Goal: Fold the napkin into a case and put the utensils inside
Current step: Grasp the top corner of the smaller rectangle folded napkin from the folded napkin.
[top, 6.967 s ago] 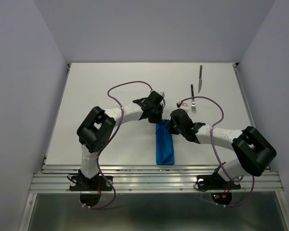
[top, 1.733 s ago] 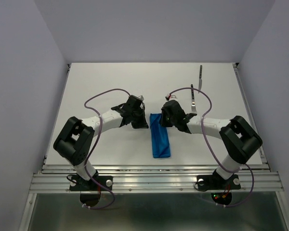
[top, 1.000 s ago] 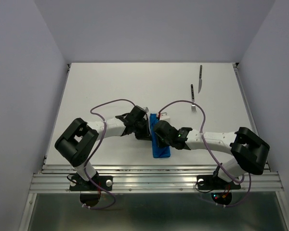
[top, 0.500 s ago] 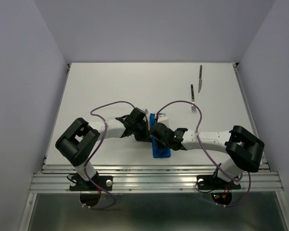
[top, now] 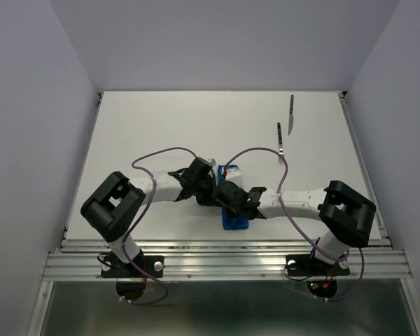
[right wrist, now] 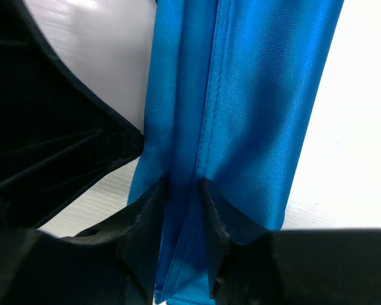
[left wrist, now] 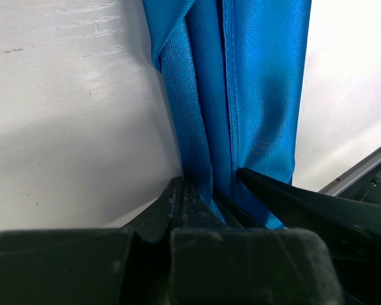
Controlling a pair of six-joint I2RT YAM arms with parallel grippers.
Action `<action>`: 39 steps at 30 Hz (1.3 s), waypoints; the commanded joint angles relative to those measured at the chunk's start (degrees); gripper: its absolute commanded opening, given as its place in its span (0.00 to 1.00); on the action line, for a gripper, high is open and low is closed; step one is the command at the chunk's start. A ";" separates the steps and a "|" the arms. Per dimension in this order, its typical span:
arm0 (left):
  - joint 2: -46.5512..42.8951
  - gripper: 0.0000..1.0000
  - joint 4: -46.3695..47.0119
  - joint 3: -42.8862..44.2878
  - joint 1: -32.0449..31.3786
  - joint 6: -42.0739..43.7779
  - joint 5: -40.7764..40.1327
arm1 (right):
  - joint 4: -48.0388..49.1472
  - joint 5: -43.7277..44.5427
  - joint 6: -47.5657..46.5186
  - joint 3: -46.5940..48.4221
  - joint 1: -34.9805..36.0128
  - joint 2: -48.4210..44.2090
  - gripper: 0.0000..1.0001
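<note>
My left gripper (left wrist: 209,185) is pinched shut on one napkin (left wrist: 254,76) layer, my right gripper (right wrist: 183,189) still closing on another; spread slowly to open the mouth without dragging.

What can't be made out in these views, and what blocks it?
Left wrist: whether the shut left hand pinches a layer of the napkin; its own fingers cover the contact.
Right wrist: the napkin's near end, behind the right hand closing on a fold; far end cut by the top edge.
Top view: the napkin's middle, under both hands.
The fork and knife: top view only, too small for detail.
</note>
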 commanded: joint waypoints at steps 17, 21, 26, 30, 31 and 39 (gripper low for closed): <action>1.45 0.00 1.76 -1.45 -1.16 -0.12 0.06 | -0.02 2.38 1.19 3.51 1.15 -1.67 0.01; 1.72 0.00 1.93 -1.62 -1.25 -0.13 0.06 | 0.06 2.20 0.75 4.04 1.15 -2.46 0.01; 1.98 0.00 2.29 -1.88 -1.25 -0.21 0.24 | 0.15 2.38 0.66 4.39 1.15 -2.64 0.01; 1.98 0.00 2.29 -1.88 -1.25 -0.21 0.32 | 0.85 1.77 1.10 4.48 1.15 -1.50 0.01; 1.81 0.00 2.29 -1.88 -1.25 -0.21 0.32 | 1.20 1.59 1.10 4.39 1.15 -1.15 0.01; 0.23 0.00 1.41 -2.24 -1.25 -0.48 -0.55 | 4.37 2.55 1.89 2.46 1.15 0.52 0.01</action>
